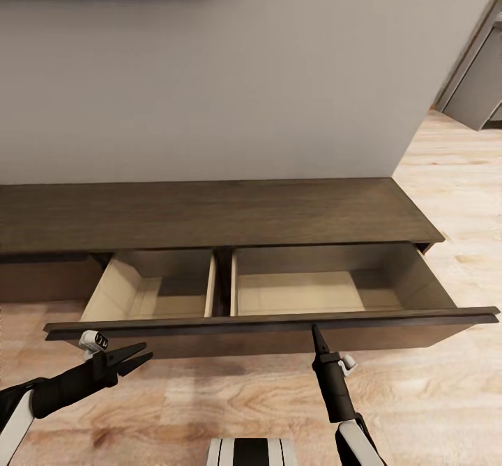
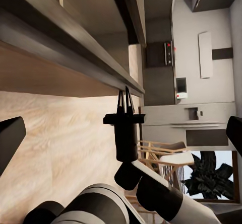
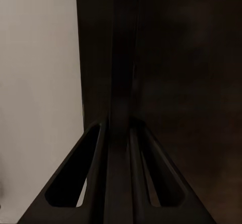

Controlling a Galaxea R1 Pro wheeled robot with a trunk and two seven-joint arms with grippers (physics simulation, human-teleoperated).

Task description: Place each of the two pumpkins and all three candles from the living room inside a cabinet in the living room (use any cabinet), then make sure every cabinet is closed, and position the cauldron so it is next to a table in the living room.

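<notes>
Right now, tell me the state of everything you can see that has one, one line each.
Cabinet: top bare, nothing on it.
Drawer: pulled open, both pale compartments hold nothing.
Left claw: open, holding nothing, apart from the drawer front.
Right claw: shut on the drawer front's top edge.

Head view: illumination is even, diffuse and moderately bright, with no glare. The pale beige interior of the open drawer [image 1: 307,291] darkens toward its rear under the long dark-brown wood cabinet [image 1: 209,211] top. Rendering is sharp, with slight stretching at the edges. Right wrist view: very dim; the dark surface just beyond the right gripper [image 3: 121,128] appears soft and featureless.
</notes>
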